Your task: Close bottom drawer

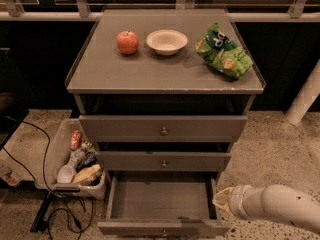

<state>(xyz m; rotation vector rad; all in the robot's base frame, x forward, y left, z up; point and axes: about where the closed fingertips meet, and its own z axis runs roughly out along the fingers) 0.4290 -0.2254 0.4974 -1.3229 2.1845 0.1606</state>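
Note:
The bottom drawer (160,228) of the grey cabinet is pulled far out, and its shallow box (160,199) is open and empty. Its front runs along the picture's lower edge, with the knob just at the edge. My arm comes in from the lower right. The gripper (223,200) is at the arm's pale tip, right beside the drawer's right side wall, near its front corner. The middle drawer (163,161) and the top drawer (163,128) above it are pushed in.
A red apple (128,42), a white bowl (167,41) and a green chip bag (223,51) sit on the cabinet top. A clear bin (75,159) of snacks stands on the floor left of the cabinet, with black cables (55,214) in front of it. A white post (306,96) stands at the right.

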